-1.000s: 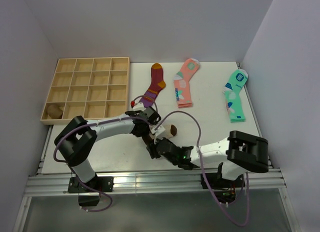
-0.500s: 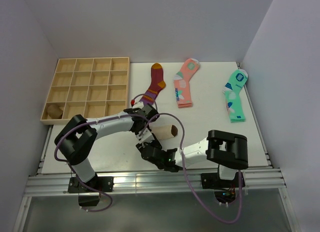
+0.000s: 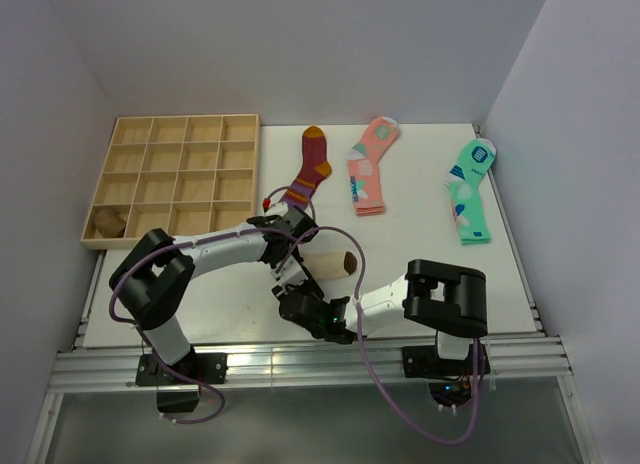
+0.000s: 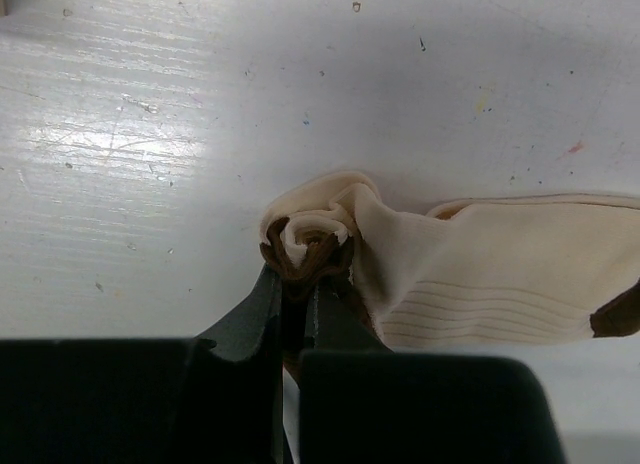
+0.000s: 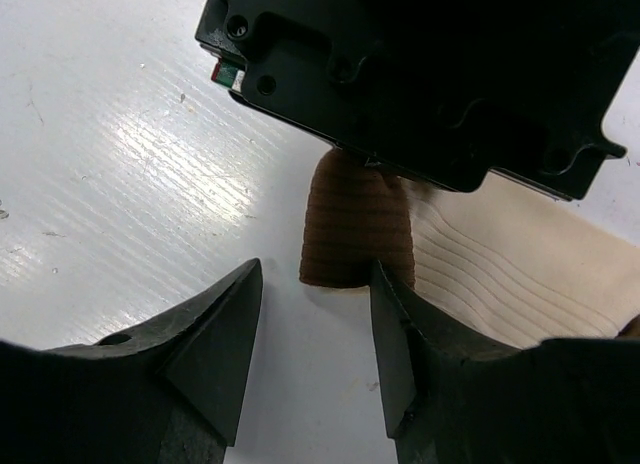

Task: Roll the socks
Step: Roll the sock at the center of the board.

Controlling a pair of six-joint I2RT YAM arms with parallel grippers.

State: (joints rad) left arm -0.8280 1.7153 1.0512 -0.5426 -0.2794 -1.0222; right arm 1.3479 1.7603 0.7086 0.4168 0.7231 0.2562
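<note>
Tightly, L tool [image 4: 298, 281] pinches socks [image 4: 480, 274] at rolled end.

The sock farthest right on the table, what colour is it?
The sock is mint green with white and navy patches, clearest in the top view.

**Both Arms Reached Inward, Grippers Set Close Together**

The left arm [image 3: 215, 249] is extended rightward from a raised elbow, with the wrist tipped downward. The left gripper [image 4: 300, 284] is seen clamped almost fully together. The right arm [image 3: 445, 299] is folded low and leftward. The right gripper [image 5: 318, 274] is held with jaws spread, just beside the left one.
</note>
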